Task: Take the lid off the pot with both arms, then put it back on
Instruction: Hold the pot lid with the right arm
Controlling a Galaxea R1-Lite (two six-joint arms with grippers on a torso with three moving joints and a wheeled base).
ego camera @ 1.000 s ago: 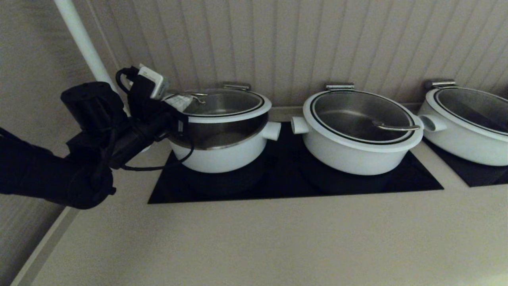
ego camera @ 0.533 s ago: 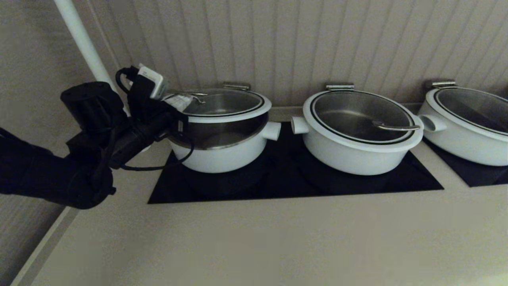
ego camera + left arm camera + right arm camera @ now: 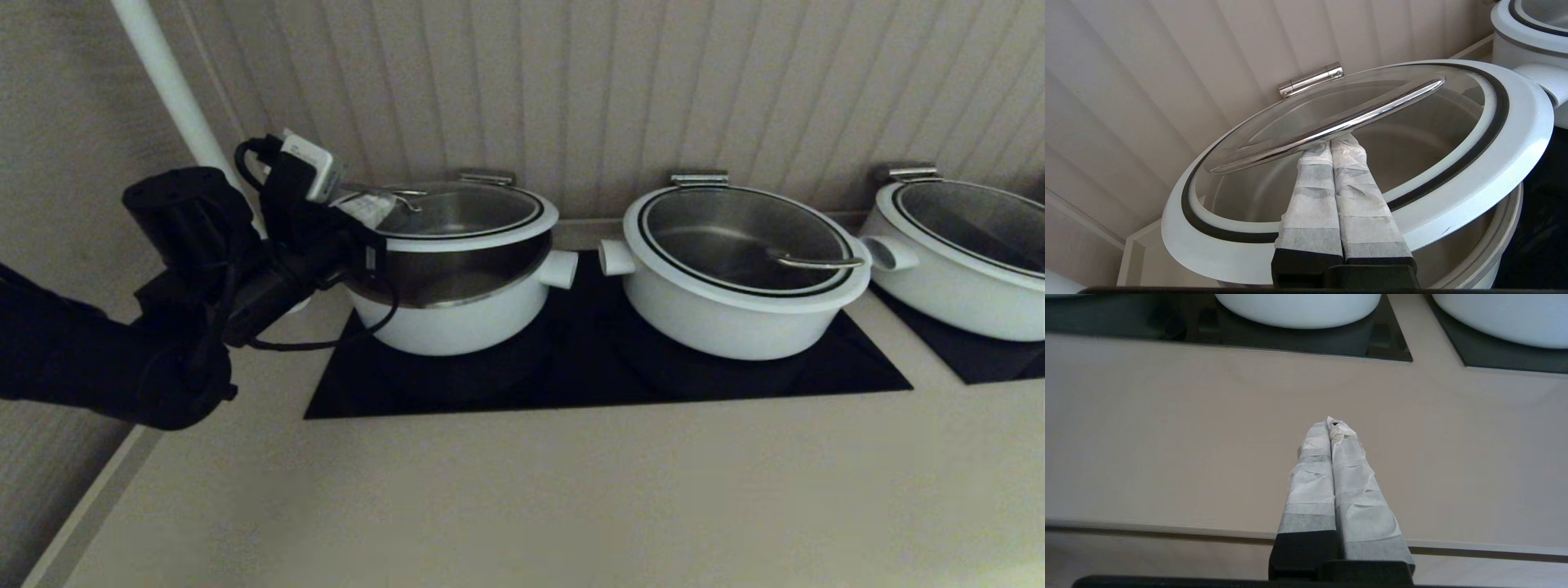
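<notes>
The lid [image 3: 487, 239], glass with a broad white rim, is tilted up off the left pot [image 3: 457, 322], with a dark gap below its front edge. Its rear stays at the hinge [image 3: 1310, 79]. My left gripper [image 3: 371, 208] is at the lid's left side. In the left wrist view the left gripper [image 3: 1333, 143] is shut, its taped fingertips pressed up under the steel wire handle [image 3: 1367, 116], not clamped round it. The pot's rim [image 3: 1511, 222] shows below the lid [image 3: 1515, 134]. My right gripper [image 3: 1331, 422] is shut and empty above the bare counter, out of the head view.
A like white pot [image 3: 735, 278] with its lid down stands in the middle on the black cooktop [image 3: 588, 376]. A third pot [image 3: 963, 245] is at the far right. A ribbed wall runs behind them and a white pole [image 3: 167, 82] stands at the left. The beige counter [image 3: 571, 490] lies in front.
My left wrist has risen very slightly. The lid stays held up at about the same height.
</notes>
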